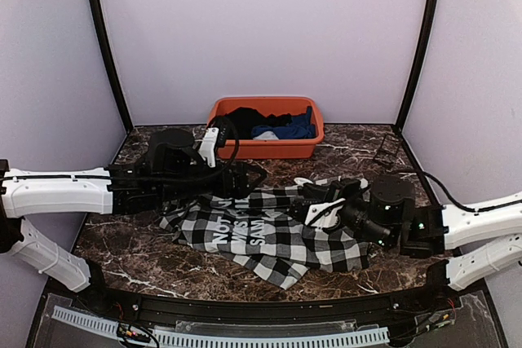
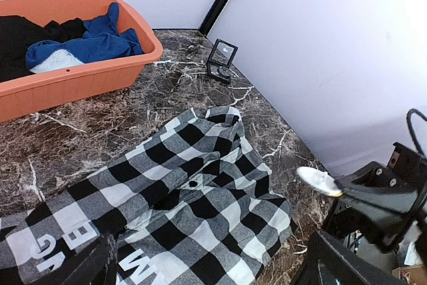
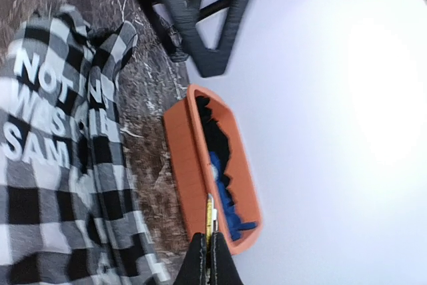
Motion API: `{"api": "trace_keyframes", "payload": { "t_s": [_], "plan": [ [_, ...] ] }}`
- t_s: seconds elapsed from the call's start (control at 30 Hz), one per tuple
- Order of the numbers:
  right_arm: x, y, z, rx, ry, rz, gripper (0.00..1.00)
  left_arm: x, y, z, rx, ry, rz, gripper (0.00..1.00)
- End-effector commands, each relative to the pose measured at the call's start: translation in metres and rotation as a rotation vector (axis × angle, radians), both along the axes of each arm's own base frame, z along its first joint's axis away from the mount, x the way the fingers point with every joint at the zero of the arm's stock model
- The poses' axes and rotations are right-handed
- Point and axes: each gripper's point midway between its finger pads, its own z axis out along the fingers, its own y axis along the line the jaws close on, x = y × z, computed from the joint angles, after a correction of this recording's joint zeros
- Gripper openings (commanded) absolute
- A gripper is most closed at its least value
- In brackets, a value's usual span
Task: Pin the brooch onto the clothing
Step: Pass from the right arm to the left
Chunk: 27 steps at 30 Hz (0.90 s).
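At the far middle of the dark marble table (image 1: 139,258) stands an orange basin (image 1: 281,149). In it lie a black garment (image 1: 245,120) and a blue garment (image 1: 295,129), with a bit of white cloth under the blue one. At the far right, well apart from the basin, a small black case (image 2: 220,61) stands open on the table.

The shirt (image 1: 277,238) lies spread and a little wrinkled in the middle of the table, nearer than the basin. It is black-and-white checked, with large white block letters over the checks on its left part.

The left gripper (image 1: 249,178) hangs over the far left edge of the shirt, its fingers spread wide with nothing between them. The right arm reaches in from the right and lies over the right part of the shirt. The right gripper (image 3: 209,250) has its fingers pressed together and pinches the brooch (image 2: 319,180), a small white piece that sticks out from the tips, above the shirt.
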Motion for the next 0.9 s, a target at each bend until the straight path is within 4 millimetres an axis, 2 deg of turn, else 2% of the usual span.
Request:
{"api": "trace_keyframes", "payload": {
  "t_s": [0.0, 0.13, 0.37, 0.53, 0.63, 0.77, 0.87],
  "plan": [
    [0.004, -0.002, 0.044, -0.114, -0.512, -0.105, 0.00, -0.002, 0.005, 0.004, -0.030, 0.045, 0.001, 0.99],
    [-0.008, 0.000, 0.047, -0.176, -0.732, -0.117, 0.00, -0.002, 0.005, 0.004, -0.060, 0.074, -0.006, 0.99],
    [-0.029, 0.013, 0.044, -0.249, -0.970, -0.112, 0.00, 0.004, -0.002, 0.009, -0.105, 0.107, -0.059, 0.99],
    [-0.046, 0.022, 0.045, -0.233, -1.027, -0.081, 0.00, -0.002, -0.022, 0.027, -0.134, 0.090, -0.195, 0.99],
    [-0.052, 0.023, 0.045, -0.225, -1.040, -0.070, 0.00, -0.003, -0.036, 0.025, -0.139, 0.110, -0.271, 0.99],
    [-0.055, 0.023, 0.039, -0.226, -1.036, -0.056, 0.00, -0.014, -0.050, 0.018, -0.165, 0.167, -0.386, 0.99],
    [-0.057, 0.024, 0.039, -0.222, -1.036, -0.053, 0.00, -0.018, -0.055, 0.015, -0.184, 0.192, -0.416, 0.96]
  ]
}}
